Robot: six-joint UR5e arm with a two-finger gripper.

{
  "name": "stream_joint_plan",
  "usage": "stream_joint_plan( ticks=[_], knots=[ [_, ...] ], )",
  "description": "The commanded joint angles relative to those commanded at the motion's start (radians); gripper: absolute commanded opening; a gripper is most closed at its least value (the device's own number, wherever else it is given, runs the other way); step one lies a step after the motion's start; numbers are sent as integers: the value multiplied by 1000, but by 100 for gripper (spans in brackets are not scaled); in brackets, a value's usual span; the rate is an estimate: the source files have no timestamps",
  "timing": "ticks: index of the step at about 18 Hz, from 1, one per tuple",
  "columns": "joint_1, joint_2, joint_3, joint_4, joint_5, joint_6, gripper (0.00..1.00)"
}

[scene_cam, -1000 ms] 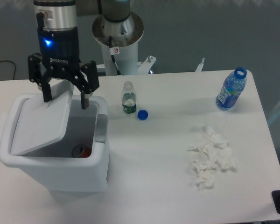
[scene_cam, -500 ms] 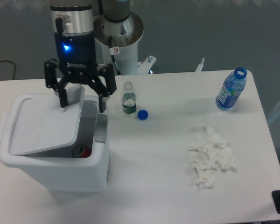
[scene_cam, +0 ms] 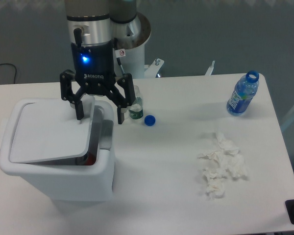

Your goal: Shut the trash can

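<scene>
A: Nearest the camera, what stands on the white counter (scene_cam: 161,196)?

B: The trash can (scene_cam: 63,181), a boxy white bin at the near left corner; its flat lid (scene_cam: 51,134) lies tilted over the opening, the right edge raised above it, a dark gap open along the right side; something red shows low in that gap, too small to name.

A: And on the right?

B: A heap of crumpled white tissue (scene_cam: 221,164) on the bare counter, well apart from the bin.

A: Farther back?

B: The hand (scene_cam: 100,110) hangs over the bin's far right corner, fingers spread wide and clamped on nothing; one fingertip sits over the lid's far edge, perhaps touching it, the other just past the bin's right rim; a blue light glows on its black body.

A: Behind that?

B: A small clear bottle (scene_cam: 134,105) stands uncapped just beside the hand, a blue cap (scene_cam: 149,120) lying near it; a blue bottle (scene_cam: 243,93), open-topped, stands at the far right; the arm's white base (scene_cam: 130,54) rises beyond the counter's far edge.
</scene>
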Motion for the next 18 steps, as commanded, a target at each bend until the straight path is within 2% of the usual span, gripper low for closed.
stream_joint_plan(
  ticks=[13, 18],
  knots=[
    [5, -61, -3, 0, 0, 2, 100],
    [6, -64, -2, 5, -2, 9, 100]
  ],
)
